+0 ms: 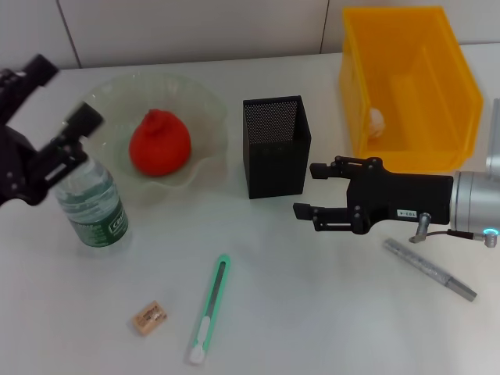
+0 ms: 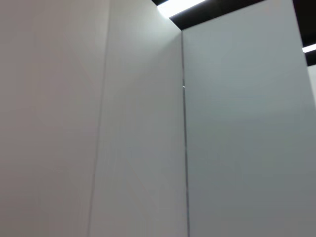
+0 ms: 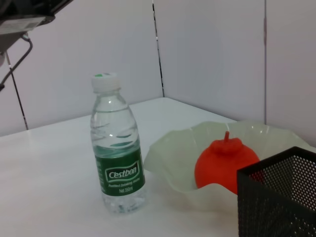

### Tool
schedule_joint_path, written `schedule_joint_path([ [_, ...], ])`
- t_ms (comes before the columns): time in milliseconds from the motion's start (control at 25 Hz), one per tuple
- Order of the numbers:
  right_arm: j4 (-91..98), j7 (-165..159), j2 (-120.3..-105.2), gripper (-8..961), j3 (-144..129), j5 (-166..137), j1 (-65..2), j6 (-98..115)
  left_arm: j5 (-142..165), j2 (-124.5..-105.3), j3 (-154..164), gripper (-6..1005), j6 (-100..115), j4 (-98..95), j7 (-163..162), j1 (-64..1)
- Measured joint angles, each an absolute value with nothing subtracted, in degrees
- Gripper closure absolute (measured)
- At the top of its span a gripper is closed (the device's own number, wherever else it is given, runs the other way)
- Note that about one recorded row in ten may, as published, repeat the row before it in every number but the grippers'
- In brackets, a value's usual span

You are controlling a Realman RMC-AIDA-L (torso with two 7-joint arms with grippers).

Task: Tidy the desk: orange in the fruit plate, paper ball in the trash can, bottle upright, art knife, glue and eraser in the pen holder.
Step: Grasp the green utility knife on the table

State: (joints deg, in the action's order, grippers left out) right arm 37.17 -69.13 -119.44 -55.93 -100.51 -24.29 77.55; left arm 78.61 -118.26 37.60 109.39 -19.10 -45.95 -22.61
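The right tool (image 1: 305, 190) hangs released beside the holder (image 1: 274, 147) at mid-counter. The left tool (image 1: 84, 125), open and empty, sits above the upright bottle (image 1: 91, 205) near the left edge. Orange (image 1: 159, 142) lies in the plate (image 1: 205, 117); knife (image 1: 209, 309) and eraser (image 1: 149, 318) lie near the front edge, on the white counter (image 1: 312, 312).

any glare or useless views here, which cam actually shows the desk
Head view is evenly lit with soft shadows and shows the whole desk; left wrist view shows only blank wall panels plus a bright ceiling light strip; right wrist view is clear on the bottle and orange.
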Motion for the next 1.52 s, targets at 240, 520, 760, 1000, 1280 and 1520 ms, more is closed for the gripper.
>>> schedule_joint_path([
  [240, 37.08, -69.10, -119.41, 184, -55.85, -100.46, -24.20, 76.85, 78.99, -117.76, 50.06, 221, 105.06, -29.55, -52.95, -22.04],
  [520, 37.15, -64.37, -119.38, 185, -55.33, -99.43, -23.02, 77.92, 87.54, -118.29, 52.44, 223, 100.93, -36.39, -59.60, -21.71],
  [760, 38.97, -60.25, -119.23, 185, -55.15, -98.74, -19.61, 84.60, 89.34, -118.48, 52.74, 224, 99.04, -36.66, -62.11, -20.62],
  [1000, 42.52, -59.56, -119.20, 184, -53.89, -98.82, -16.59, 90.22, 91.77, -118.59, 52.94, 225, 96.72, -36.52, -64.66, -19.00],
  [1280, 47.88, -63.88, -119.01, 184, -52.87, -102.08, -13.84, 93.40, 93.18, -118.46, 54.20, 226, 93.79, -37.67, -68.31, -17.21],
  [1520, 49.09, -65.07, -119.00, 185, -52.55, -103.90, -13.15, 93.31, 96.84, -118.75, 54.99, 225, 92.38, -41.46, -72.93, -16.59],
])
